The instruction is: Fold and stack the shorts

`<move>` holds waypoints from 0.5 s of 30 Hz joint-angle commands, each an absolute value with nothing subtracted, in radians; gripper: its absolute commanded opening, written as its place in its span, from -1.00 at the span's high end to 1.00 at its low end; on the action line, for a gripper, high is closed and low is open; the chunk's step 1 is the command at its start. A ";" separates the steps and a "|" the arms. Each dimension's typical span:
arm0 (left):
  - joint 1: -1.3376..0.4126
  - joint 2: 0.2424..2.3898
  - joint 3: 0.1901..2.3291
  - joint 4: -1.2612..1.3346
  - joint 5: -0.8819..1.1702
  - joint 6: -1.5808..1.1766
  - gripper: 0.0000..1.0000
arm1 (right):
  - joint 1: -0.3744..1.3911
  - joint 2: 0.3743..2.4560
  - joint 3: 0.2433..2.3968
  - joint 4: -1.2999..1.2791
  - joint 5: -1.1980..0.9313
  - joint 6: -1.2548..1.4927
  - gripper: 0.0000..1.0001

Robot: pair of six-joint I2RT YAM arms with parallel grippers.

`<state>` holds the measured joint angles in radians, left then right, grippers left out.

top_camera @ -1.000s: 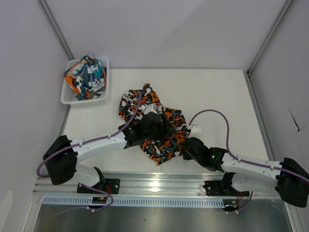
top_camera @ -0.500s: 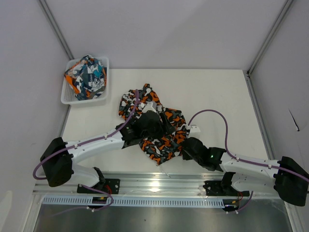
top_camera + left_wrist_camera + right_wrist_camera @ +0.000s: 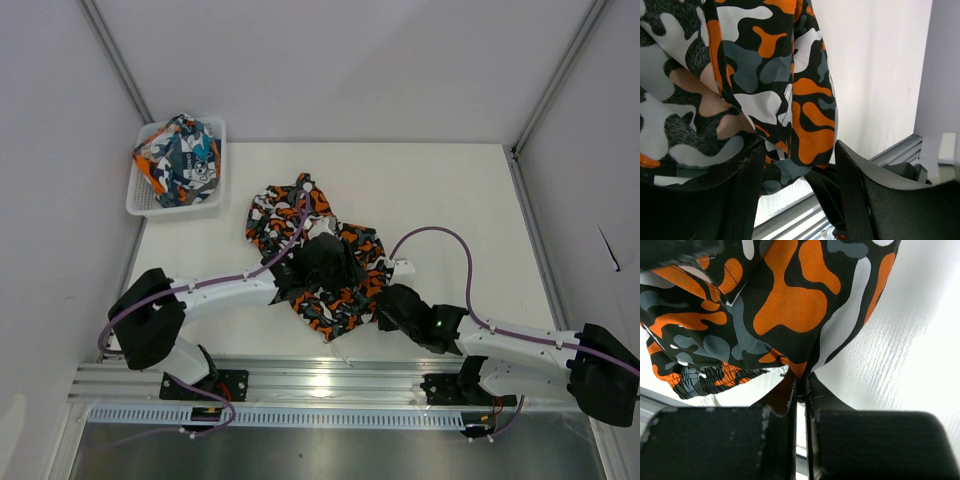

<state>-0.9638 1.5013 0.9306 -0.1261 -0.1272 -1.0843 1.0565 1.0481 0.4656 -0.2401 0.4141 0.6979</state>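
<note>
A white mesh basket (image 3: pixel 175 209) sits at the table's (image 3: pixel 450 200) far-left corner.

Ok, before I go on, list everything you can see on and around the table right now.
camouflage shorts: one, orange, black, grey and white, crumpled in the middle of the table
graphic-print shorts: one, teal, orange, white and dark grey, bunched inside the basket
basket: one, white mesh, far left corner of the table
table: one, white
rail: one, silver metal, along the near edge under the arm bases
cables: two, purple, one looping along each arm
left gripper: black, over the camouflage shorts, jaws apart with cloth hanging between them
right gripper: black, at the near right edge of the camouflage shorts, shut on a fold of them
</note>
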 commanded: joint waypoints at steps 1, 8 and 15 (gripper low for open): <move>-0.973 1.522 0.953 -0.087 -0.135 -1.101 -0.20 | 1.060 1.029 0.466 -0.213 0.457 0.696 1.00; -0.973 1.542 0.933 -0.045 -0.190 -1.117 -0.03 | 1.061 1.022 0.456 -0.199 0.456 0.698 1.00; -0.953 1.623 0.946 0.020 -0.242 -1.121 0.56 | 1.060 1.009 0.445 -0.189 0.453 0.698 1.00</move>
<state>-0.9627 1.5867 0.9306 -0.0540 -0.2024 -1.1164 1.0565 1.0298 0.4503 -0.2279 0.4210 0.6983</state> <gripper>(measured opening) 0.248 0.022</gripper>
